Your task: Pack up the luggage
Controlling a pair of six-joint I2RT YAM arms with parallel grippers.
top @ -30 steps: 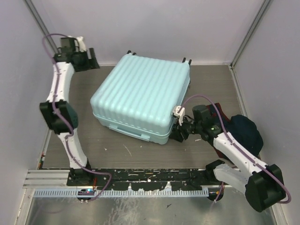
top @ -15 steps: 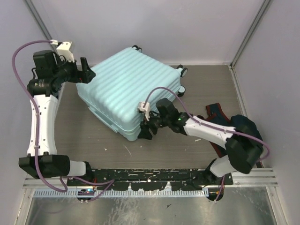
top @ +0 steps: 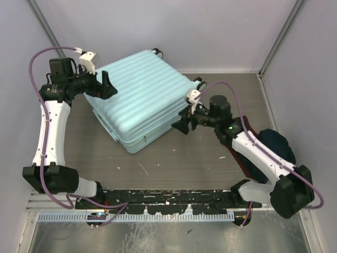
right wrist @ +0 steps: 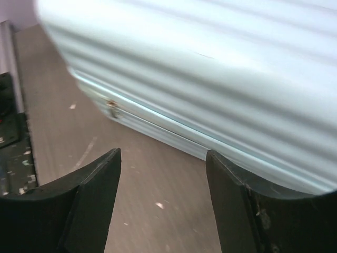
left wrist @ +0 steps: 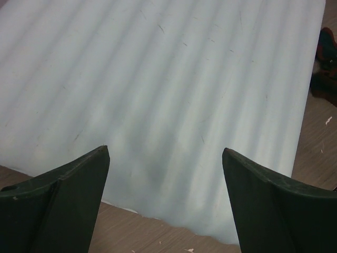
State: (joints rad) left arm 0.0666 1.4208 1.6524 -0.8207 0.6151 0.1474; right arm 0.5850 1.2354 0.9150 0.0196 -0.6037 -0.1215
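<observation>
While the case lies shut and flat on the worktop, it sits at a slant, with one corner pointing back at my bases. It is pale blue with soft ribs all over its lid. Its small dark wheels are on the far edge, near the back wall. A thin seam runs along the side where the two halves meet.

My left end effector is at the far left corner of the case. Seen from my left wrist, this end effector is wide open and holds nothing. The ribbed lid fills the view between my two dark fingers. I cannot tell if they touch the lid.

My right end effector is at the right side of the case, low and close to it. From my right wrist, the end effector is open too, with nothing in it. Bare worktop shows between its fingers. The side of the case is just past them and looks blurry.

Off to the right, well apart from the case, a heap of dark cloth lies on the worktop under my right arm.
</observation>
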